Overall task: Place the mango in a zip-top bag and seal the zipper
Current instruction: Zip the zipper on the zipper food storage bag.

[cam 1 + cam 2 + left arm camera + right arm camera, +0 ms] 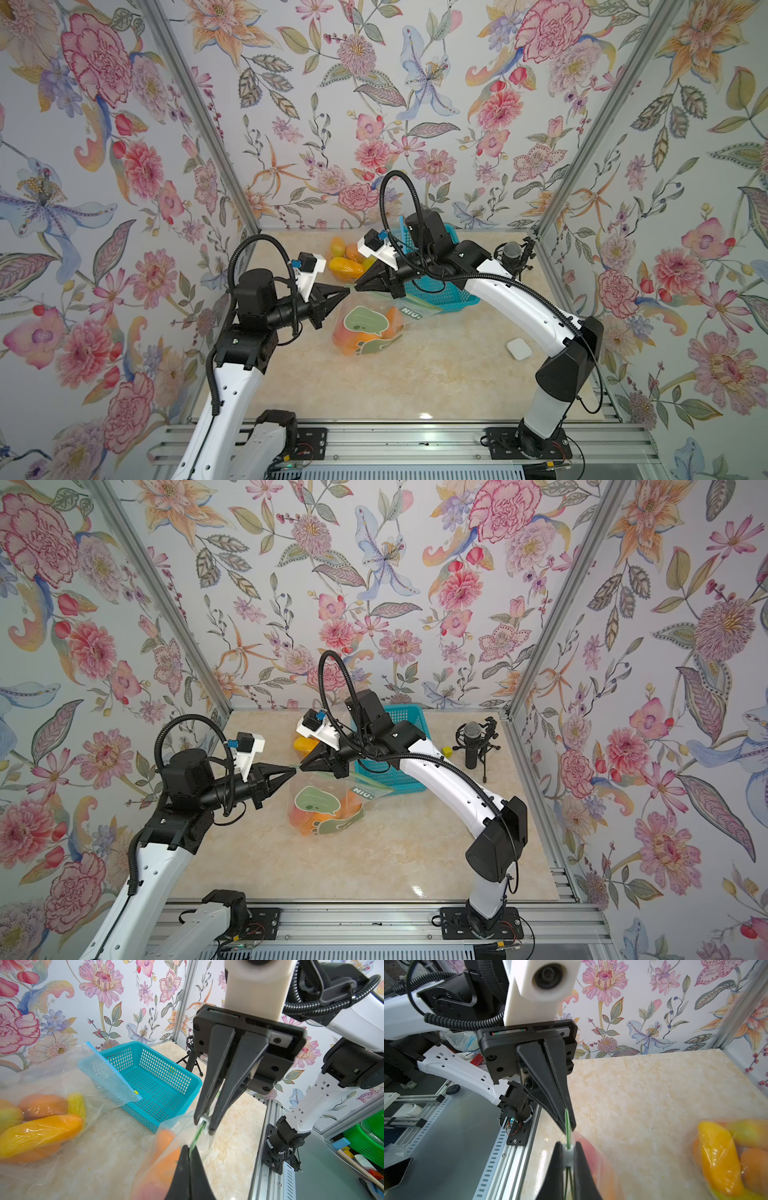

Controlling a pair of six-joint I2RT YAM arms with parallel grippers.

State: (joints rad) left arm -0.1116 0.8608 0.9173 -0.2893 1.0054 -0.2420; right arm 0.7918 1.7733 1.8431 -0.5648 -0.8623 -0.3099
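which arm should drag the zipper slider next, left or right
Right. The right gripper is shut on the white slider, while the left gripper pinches the end of the green zipper strip, probably anchoring the bag.

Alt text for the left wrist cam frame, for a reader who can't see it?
The left gripper and right gripper, tip to tip, are both shut on the green zipper of a clear zip-top bag holding a mango, the right one on its white slider. Behind: a teal basket and another bag of mangoes.

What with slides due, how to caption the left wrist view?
Left gripper and right gripper shut on the bag zipper, mango inside.
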